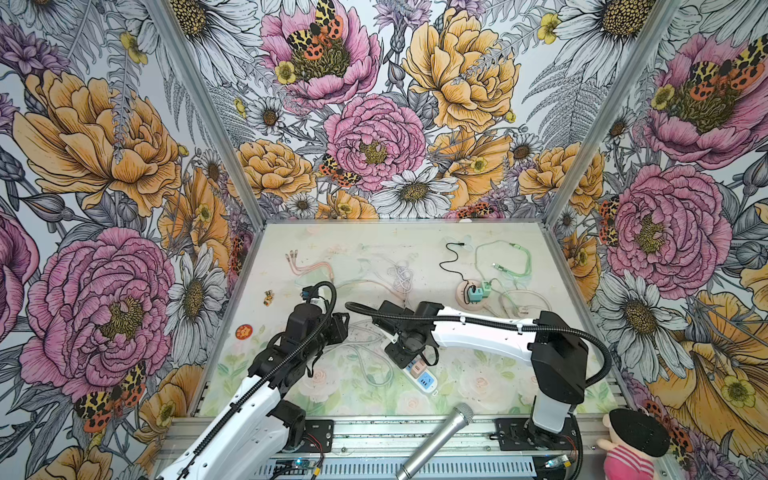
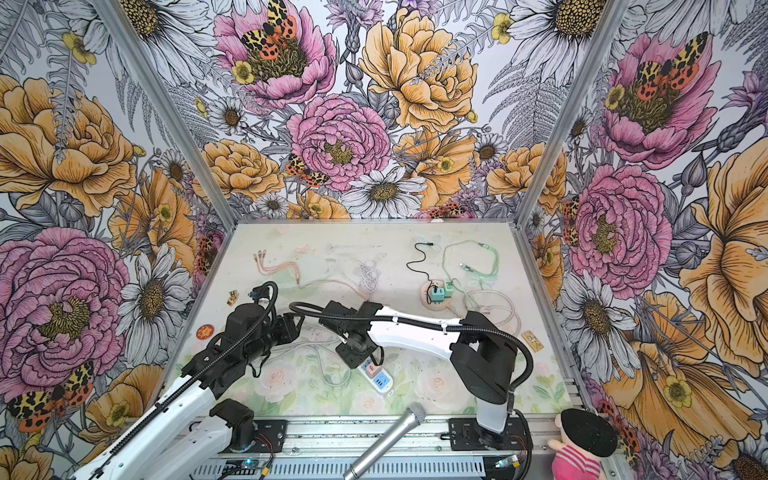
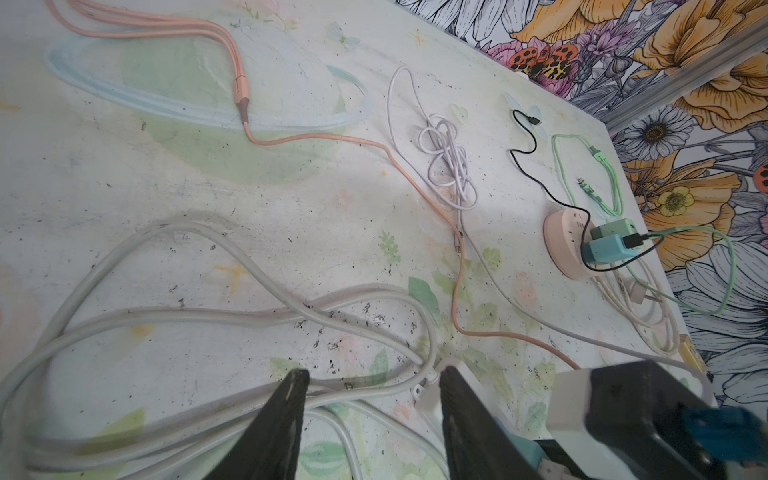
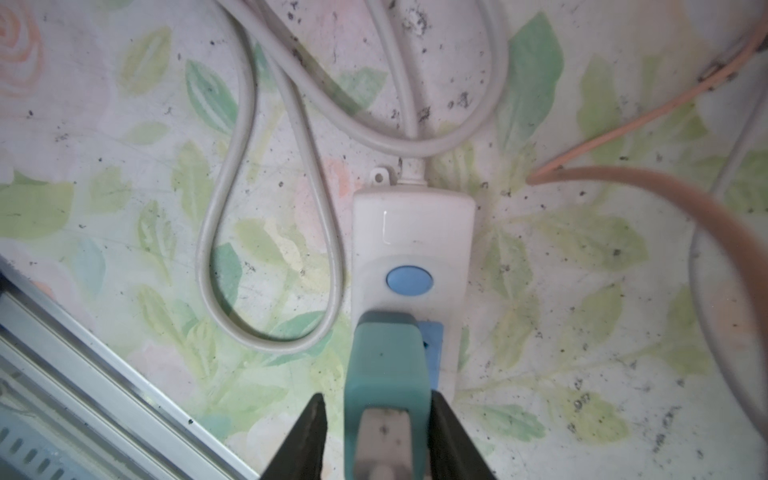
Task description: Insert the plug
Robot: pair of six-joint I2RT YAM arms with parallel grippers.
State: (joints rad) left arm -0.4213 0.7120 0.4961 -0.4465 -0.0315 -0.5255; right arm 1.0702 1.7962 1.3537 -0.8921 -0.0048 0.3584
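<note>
A white power strip (image 4: 411,232) with a blue button lies on the flowered table; in both top views its pink and blue sockets (image 1: 422,374) (image 2: 376,374) show beyond my right wrist. A teal plug (image 4: 386,357) stands on the strip's blue socket. My right gripper (image 4: 377,399) straddles the plug from above, open, with a visible gap at one finger. My left gripper (image 3: 374,374) is open low over the strip's grey cord (image 3: 232,316). Its fingers (image 3: 457,399) hang in the air, away from the strip's cord end (image 3: 430,401).
A pink round socket hub (image 1: 462,300) with teal and green chargers sits at the back right, amid black, green and white cables. A pink cable (image 3: 245,104) and a knotted white cable (image 1: 401,276) lie further back. A microphone (image 1: 440,440) and a doll (image 1: 631,444) lie at the front rail.
</note>
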